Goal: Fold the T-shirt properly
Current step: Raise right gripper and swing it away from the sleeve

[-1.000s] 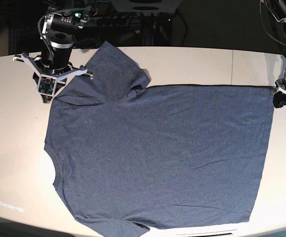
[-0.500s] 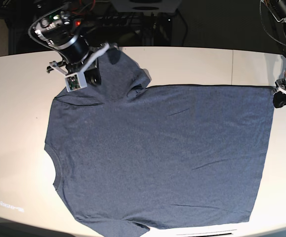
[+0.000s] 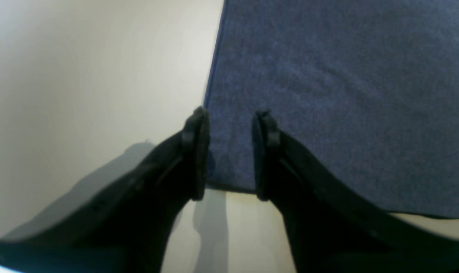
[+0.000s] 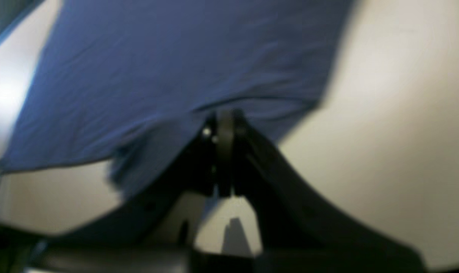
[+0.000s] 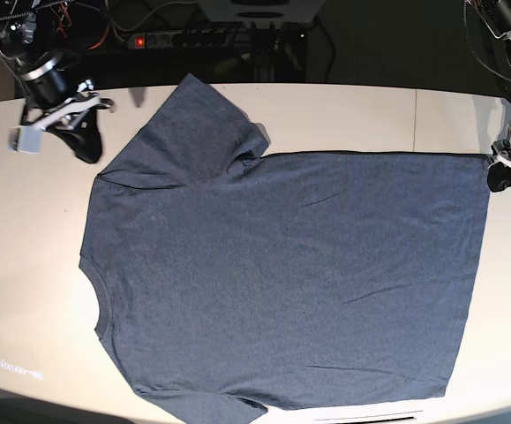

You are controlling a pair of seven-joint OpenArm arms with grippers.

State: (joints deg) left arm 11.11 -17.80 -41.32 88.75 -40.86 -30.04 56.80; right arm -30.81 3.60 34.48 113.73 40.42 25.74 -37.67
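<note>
Spread flat on white table (image 5: 343,106): heathered slate-blue cotton T-shirt (image 5: 281,274); hem corner between parted left claw (image 3: 229,151); right claw (image 4: 225,151) closed, empty, beside sleeve.

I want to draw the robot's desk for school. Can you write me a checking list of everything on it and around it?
Surface: white table, pale and smooth, rounded near edge.
Job's things: large slate-blue cotton T-shirt lies spread flat, collar toward the base view's left, one sleeve at the top; not yet folded.
Clutter: nothing seen.
Grippers: left gripper open, black fingers astride the shirt's hem corner, nothing held. Right gripper shut, beside the sleeve, off the cloth in the base view; its own blurred view does not show whether it touches.
Cables: dark wires and a power strip behind the table.
Surroundings: dark background, black equipment behind the far edge.
</note>
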